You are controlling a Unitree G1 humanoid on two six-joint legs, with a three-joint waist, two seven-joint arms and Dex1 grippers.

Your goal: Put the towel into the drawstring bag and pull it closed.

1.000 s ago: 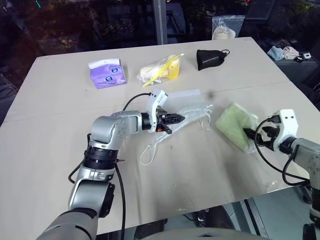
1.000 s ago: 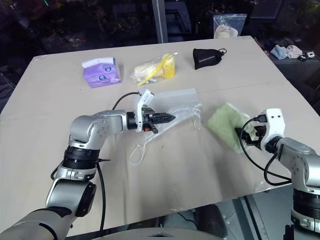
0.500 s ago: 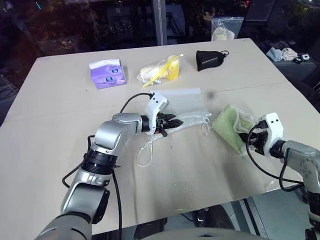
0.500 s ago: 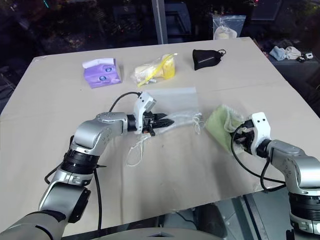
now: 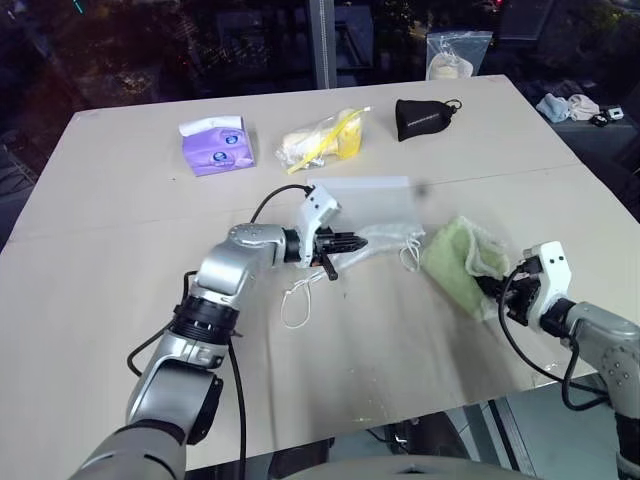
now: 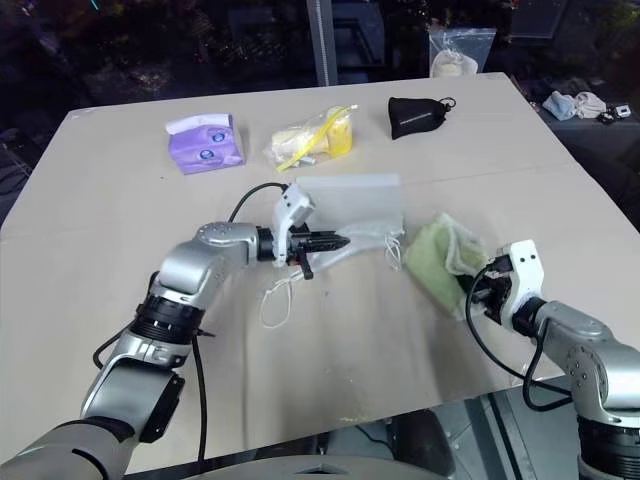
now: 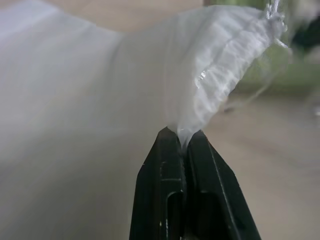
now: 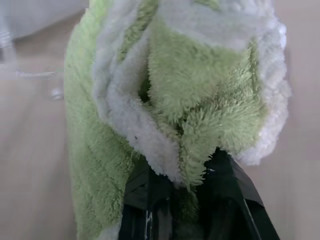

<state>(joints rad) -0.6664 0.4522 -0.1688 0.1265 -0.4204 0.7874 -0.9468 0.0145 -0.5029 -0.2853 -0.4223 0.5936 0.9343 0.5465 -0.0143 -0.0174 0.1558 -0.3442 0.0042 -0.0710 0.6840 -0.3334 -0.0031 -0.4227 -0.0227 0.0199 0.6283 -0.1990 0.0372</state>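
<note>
The frosted-white drawstring bag (image 5: 375, 212) lies flat at the table's middle, its gathered mouth turned toward the towel. My left gripper (image 5: 358, 240) is shut on the bag's near edge by the mouth; the wrist view has thin fabric (image 7: 150, 90) pinched between the black fingertips. White cords (image 5: 300, 298) trail in a loop below it. The light green towel (image 5: 457, 262) sits bunched to the right of the bag, one end lifted. My right gripper (image 5: 492, 292) is shut on the towel's near edge, and terry cloth (image 8: 200, 100) bulges out from between its fingers.
Along the table's far side sit a purple tissue pack (image 5: 214, 146), a clear plastic bag with yellow contents (image 5: 320, 138) and a small black pouch (image 5: 425, 116). The table's right edge (image 5: 600, 190) is close to my right arm. More items lie beyond that corner.
My right gripper closed on the towel and dragged it left and nearer, bunching it up. My left gripper opened briefly and shut again on the bag's edge, staying in place.
</note>
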